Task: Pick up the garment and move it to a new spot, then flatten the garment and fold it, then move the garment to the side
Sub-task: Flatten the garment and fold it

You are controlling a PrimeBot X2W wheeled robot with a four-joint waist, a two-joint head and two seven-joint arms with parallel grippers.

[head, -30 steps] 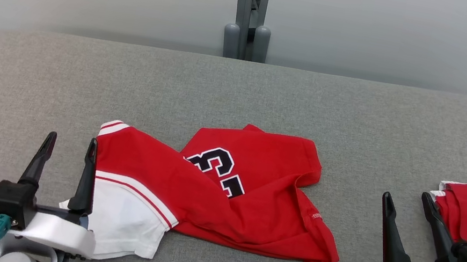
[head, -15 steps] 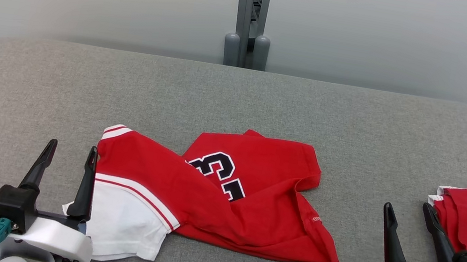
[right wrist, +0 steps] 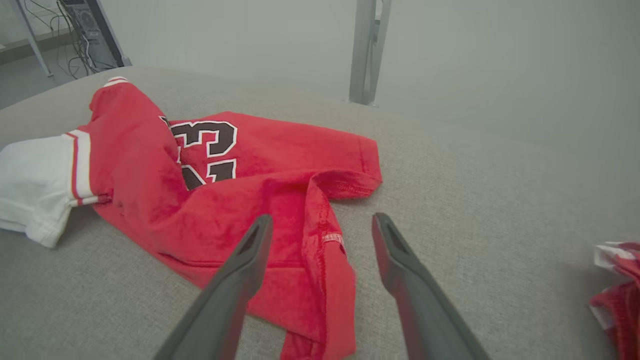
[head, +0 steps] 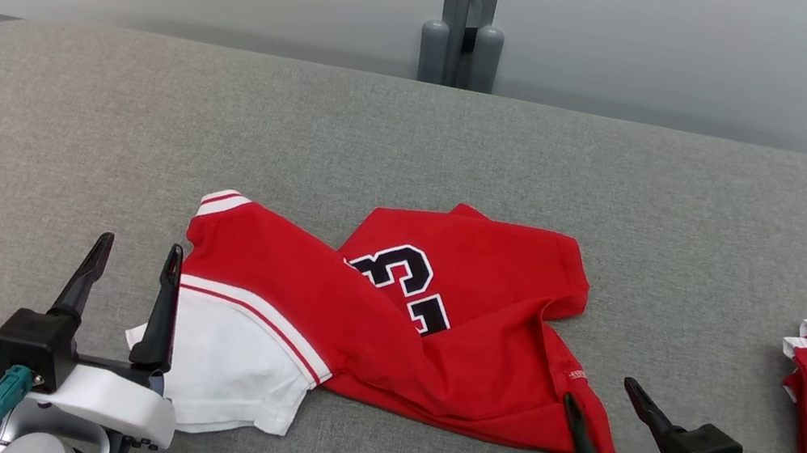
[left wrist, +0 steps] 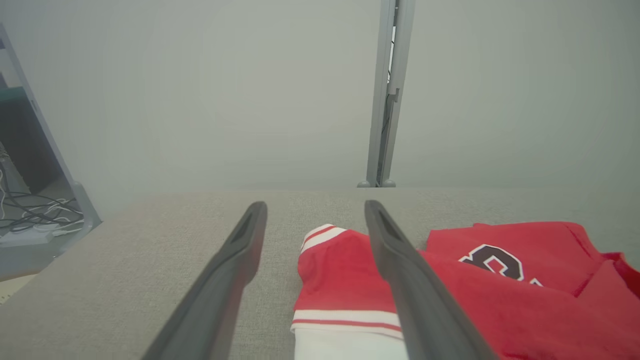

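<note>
Pickup step: your right end effector, wide and empty, hovers at the crumpled garment's near corner; next, lower and pinch that hem.

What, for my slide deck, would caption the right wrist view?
Open right gripper poised over a crumpled red jersey on a grey table.

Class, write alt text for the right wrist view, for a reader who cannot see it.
The open right gripper points at the near corner of a crumpled red jersey with black numerals and a white section, lying on a grey table. A second red garment lies at the view's right edge.
</note>
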